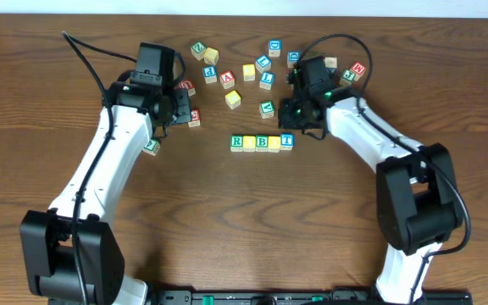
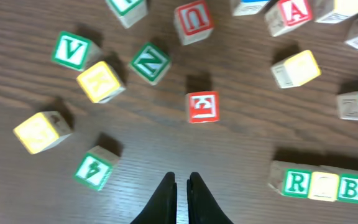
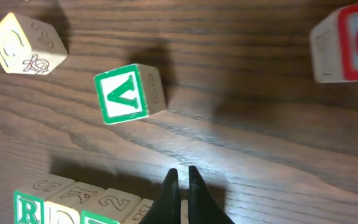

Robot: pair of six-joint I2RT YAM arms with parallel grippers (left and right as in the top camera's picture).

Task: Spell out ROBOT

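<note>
Dark brown wood-grain desk (image 1: 244,220). Small wooden cubes in row: green-letter R cube (image 1: 237,142), yellow-faced cube (image 1: 249,142), green-letter B cube (image 1: 262,142), second yellow-faced cube (image 1: 274,142), blue-letter T cube (image 1: 286,141). At twelve o'clock, green-bordered V cube (image 1: 267,108).

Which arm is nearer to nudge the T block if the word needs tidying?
Right. The right fingers, shut, hang close by the T block; the left fingers sit farther off, past the R end.
</note>
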